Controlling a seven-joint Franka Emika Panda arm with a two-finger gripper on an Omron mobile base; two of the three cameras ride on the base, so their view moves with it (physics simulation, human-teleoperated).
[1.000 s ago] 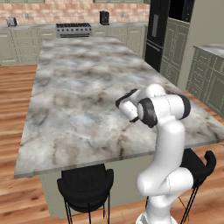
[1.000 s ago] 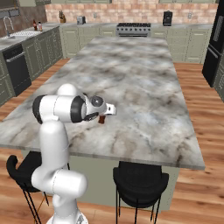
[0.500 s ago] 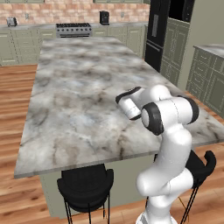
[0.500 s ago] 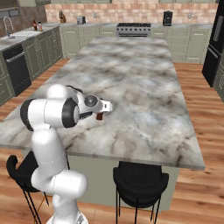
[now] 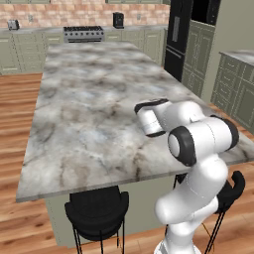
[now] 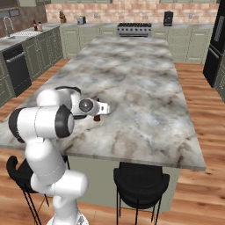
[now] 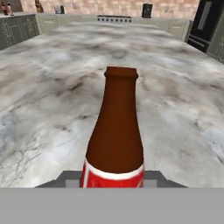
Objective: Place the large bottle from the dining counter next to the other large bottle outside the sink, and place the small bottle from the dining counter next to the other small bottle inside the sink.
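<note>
Tool: you'll find the tool [image 6: 103, 110] low over the near left part of the dining worktop [image 6: 132, 74], clenched around the small bottle [image 7: 114, 135].
Small bottle: brown glass with a narrow neck, open mouth and a red label edged in white; in the hand view it stands upright right in front of the camera, its lower body between the fingers. Whether anything is inside it you cannot tell through the dark glass.
Bottle in the right base view: just dark bits of it [image 6: 97, 117] peek out above and below the hand, the lower one on or barely above the stone; you cannot tell which.
Worktop: grey-brown marbled island top [image 5: 94, 94] on a sage-green base, with two black stools [image 5: 96, 212] tucked under its near edge.
Sink: you can see the sink [image 6: 15, 37] with its curved chrome tap far off at the upper left, on the side run of cabinets.
Bottles by the sink: a couple of small dark bottles [image 6: 35, 25] stand on that far top behind the basin, too small for you to tell apart.
</note>
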